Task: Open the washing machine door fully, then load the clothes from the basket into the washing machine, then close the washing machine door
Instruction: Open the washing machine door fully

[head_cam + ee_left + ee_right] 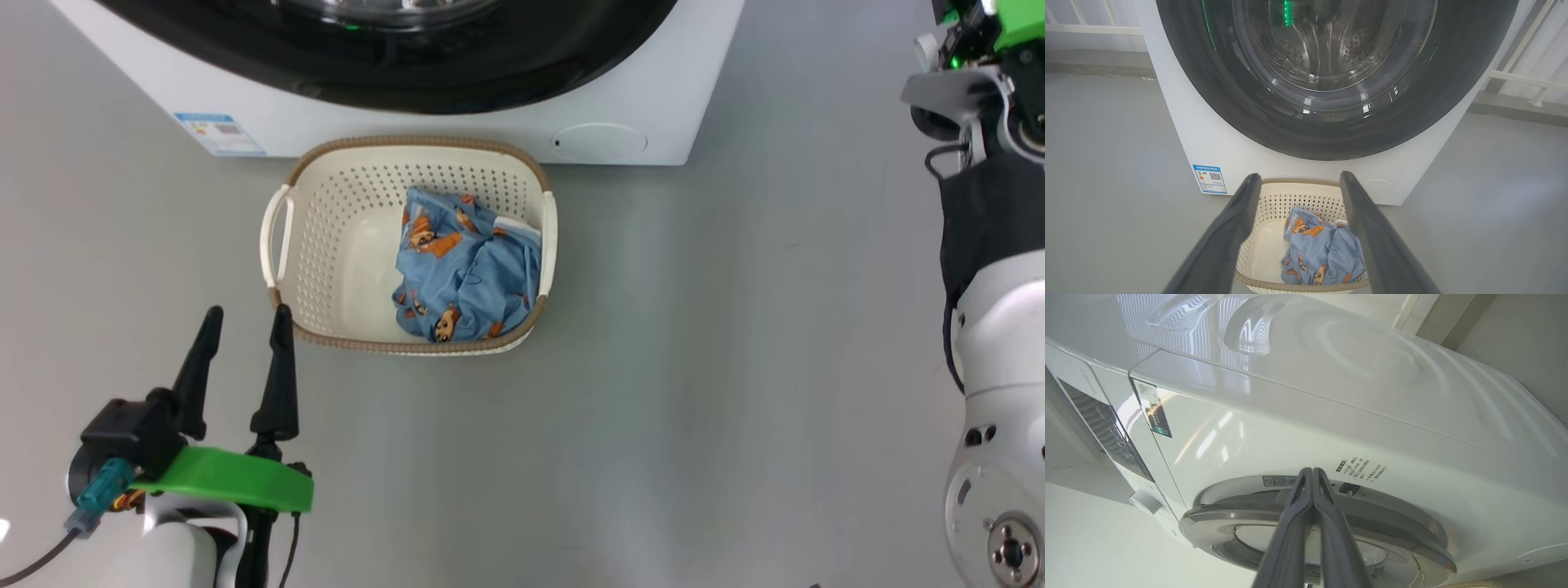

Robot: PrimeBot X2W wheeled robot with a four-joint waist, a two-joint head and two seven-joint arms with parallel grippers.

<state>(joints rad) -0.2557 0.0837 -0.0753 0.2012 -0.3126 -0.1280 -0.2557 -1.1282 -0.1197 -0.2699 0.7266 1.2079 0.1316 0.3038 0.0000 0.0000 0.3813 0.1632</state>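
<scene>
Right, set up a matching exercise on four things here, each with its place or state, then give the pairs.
1. left end effector
2. right end effector
3. light blue bear-print fabric clothes
4. small cream-white perforated plastic basket

A. on the grey floor, before the big white washing machine
B. shut
C. lying in the basket's right half
D. open

Pairs: 1-D, 2-B, 3-C, 4-A
</scene>
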